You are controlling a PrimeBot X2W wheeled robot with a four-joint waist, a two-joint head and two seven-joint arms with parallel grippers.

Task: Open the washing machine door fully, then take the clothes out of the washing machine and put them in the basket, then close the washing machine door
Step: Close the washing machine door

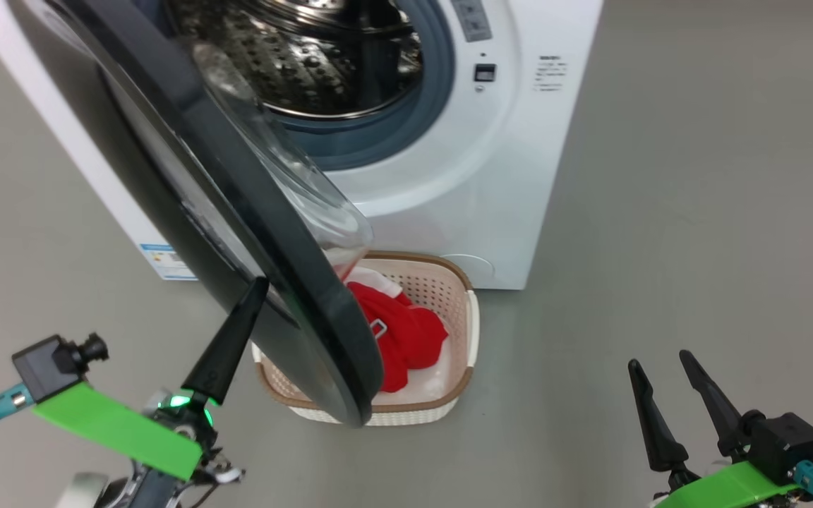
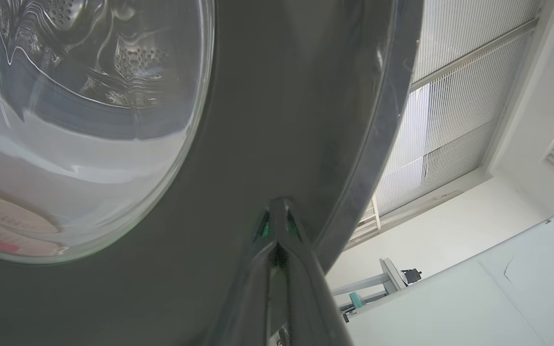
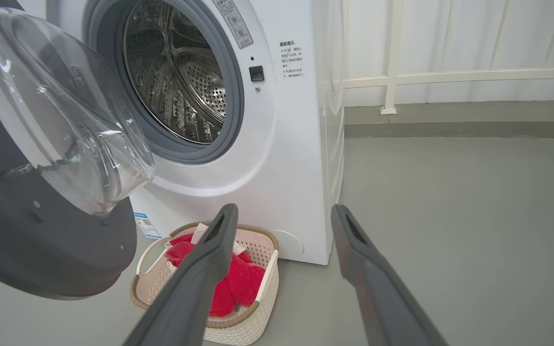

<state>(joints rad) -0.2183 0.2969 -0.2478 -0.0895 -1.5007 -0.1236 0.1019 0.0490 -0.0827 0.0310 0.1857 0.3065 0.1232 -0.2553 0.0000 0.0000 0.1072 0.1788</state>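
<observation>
Closing looks like the step in hand: the clothes are sitting in the basket in front of the washing machine, and the left gripper, clenched empty, is pressing on the half-swung washing machine door. Next is calling for a steady push far-right till it latches. The right gripper is idling spread open at near right, and the door is hiding the basket's left part.

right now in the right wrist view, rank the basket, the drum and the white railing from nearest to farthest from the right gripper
From the right gripper:
1. basket: on the floor, low in the view, just past the fingertips.
2. drum: upper left, behind and above the basket.
3. white railing: upper right, along the far wall.
</observation>
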